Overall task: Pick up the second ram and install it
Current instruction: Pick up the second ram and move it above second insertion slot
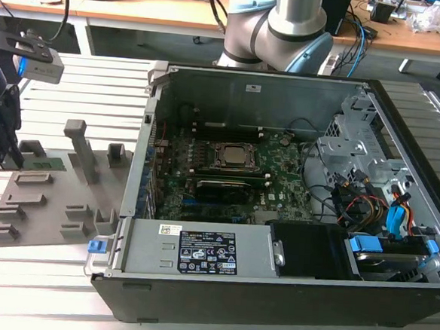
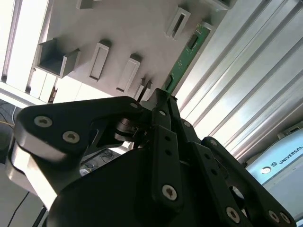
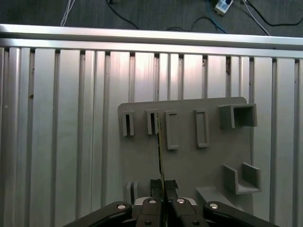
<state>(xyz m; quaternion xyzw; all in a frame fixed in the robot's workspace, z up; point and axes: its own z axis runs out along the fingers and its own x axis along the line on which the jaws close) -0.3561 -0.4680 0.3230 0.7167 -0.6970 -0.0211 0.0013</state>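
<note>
Slatted metal table [image 3: 47, 118] bears a grey tray [image 3: 189, 165], where the claw [image 3: 163, 185] clenches the second ram [image 2: 182, 59].

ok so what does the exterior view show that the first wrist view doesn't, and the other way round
Exterior view, not the first wrist view: the open computer case with its motherboard, and the arm's base behind it.

First wrist view, not the exterior view: a look straight down the second ram, seen edge-on and running in between the pads of the claw.

Both: the grey holder plate on the slatted table, with the claw shut on the second ram, which is held on edge above the plate.
</note>
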